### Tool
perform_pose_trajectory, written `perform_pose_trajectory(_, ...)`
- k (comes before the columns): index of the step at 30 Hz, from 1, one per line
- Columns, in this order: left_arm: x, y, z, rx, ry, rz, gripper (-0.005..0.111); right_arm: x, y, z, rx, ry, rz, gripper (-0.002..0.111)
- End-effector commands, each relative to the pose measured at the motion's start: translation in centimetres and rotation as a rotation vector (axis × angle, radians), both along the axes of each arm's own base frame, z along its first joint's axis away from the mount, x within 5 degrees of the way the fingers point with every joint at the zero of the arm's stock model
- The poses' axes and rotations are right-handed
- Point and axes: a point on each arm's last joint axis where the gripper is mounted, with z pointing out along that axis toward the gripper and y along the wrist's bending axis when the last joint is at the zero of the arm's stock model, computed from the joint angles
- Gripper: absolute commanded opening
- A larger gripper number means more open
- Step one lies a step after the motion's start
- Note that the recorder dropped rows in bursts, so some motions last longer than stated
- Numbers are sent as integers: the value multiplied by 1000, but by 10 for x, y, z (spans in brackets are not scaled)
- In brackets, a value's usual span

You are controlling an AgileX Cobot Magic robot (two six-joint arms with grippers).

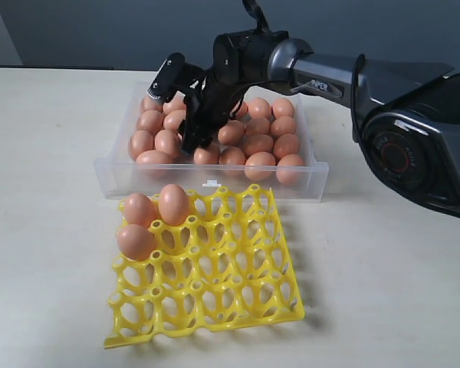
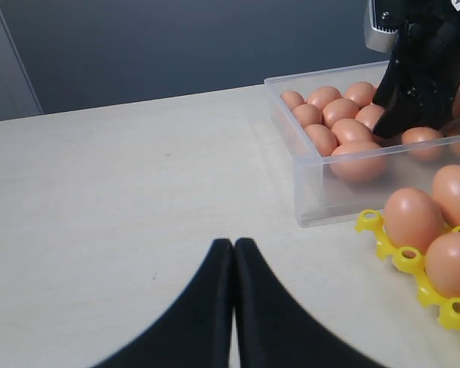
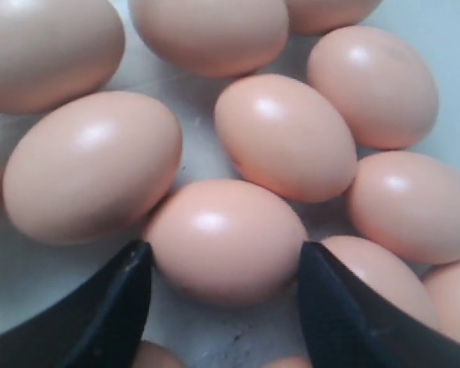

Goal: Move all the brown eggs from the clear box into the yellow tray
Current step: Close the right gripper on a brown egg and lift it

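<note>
Many brown eggs (image 1: pixel 259 144) lie in the clear box (image 1: pixel 138 180). My right gripper (image 1: pixel 193 138) reaches down into the box's left half. In the right wrist view its two black fingers (image 3: pixel 123 291) are at both sides of one brown egg (image 3: pixel 226 238), which rests on the box floor among others; the right gripper (image 3: pixel 224 257) is part open around it. The yellow tray (image 1: pixel 230 268) sits in front of the box with three eggs (image 1: pixel 173 204) in its back-left cups. My left gripper (image 2: pixel 234 244) is shut and empty over bare table, left of the box (image 2: pixel 322 207).
The right arm (image 1: pixel 330 77) stretches in from the right over the box's back wall. The tray (image 2: pixel 402 257) almost touches the box's front wall, near the white tab (image 1: pixel 211 184). The left arm does not show in the exterior view.
</note>
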Motion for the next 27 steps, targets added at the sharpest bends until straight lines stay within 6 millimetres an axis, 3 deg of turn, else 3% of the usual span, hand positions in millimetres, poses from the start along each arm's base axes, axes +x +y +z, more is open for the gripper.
perform_pose_trajectory(1,0,0,0,-1,-11,4,0,-15,0,-19,-79,138,69,52)
perform_pose_trajectory(8,0,0,0,-1,-11,4,0,-14,3,-18,-37,134,54,37)
perform_pose_trajectory(14,0,0,0,-1,-11,4,0,-11,6,0,-7,126,35,53)
perform_pose_trajectory(17,0,0,0,-1,-11,4,0,-6,7,21,37,104,-66,57)
perform_pose_trajectory(21,0,0,0,-1,-11,4,0,4,5,51,110,118,-331,57)
perform_pose_trajectory(27,0,0,0,-1,-11,4,0,0,0,67,105,215,-495,57)
